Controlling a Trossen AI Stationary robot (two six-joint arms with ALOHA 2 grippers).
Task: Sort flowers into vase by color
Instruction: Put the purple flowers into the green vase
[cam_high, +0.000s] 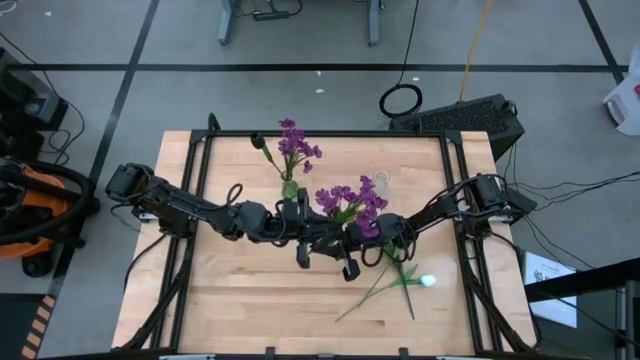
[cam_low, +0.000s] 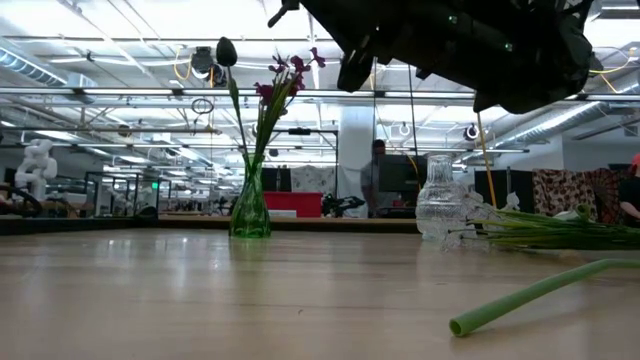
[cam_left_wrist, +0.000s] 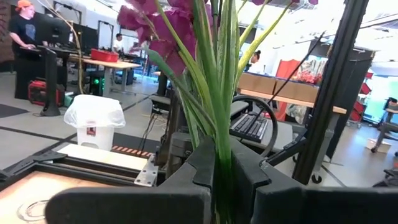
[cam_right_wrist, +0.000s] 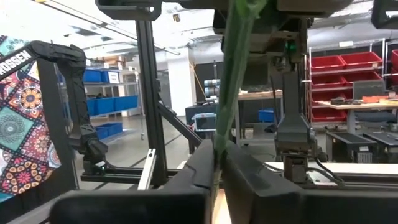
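Vases are seen toward the far side of the tabletop (cam_high: 240, 310): a green glass vase (cam_low: 249, 210) and a clear glass vase (cam_low: 438, 208). In the green vase, purple flowers (cam_low: 285, 78) and a dark bud on a long stem are held upright. Nothing stands inside the clear vase; white-budded stems (cam_low: 545, 232) are laid flat beside it, and a thick green stem (cam_low: 540, 292) is laid nearer the front. From above, loose stems and one pale blossom (cam_high: 428, 281) are seen on the right half of the tabletop.

Above the middle, a purple flower bunch (cam_high: 352, 203) is gripped by both arms. The left tool (cam_left_wrist: 224, 186) is closed tight around the bunch's green stems. The right tool (cam_right_wrist: 219, 171) is likewise clamped on a green stem (cam_right_wrist: 233, 74).
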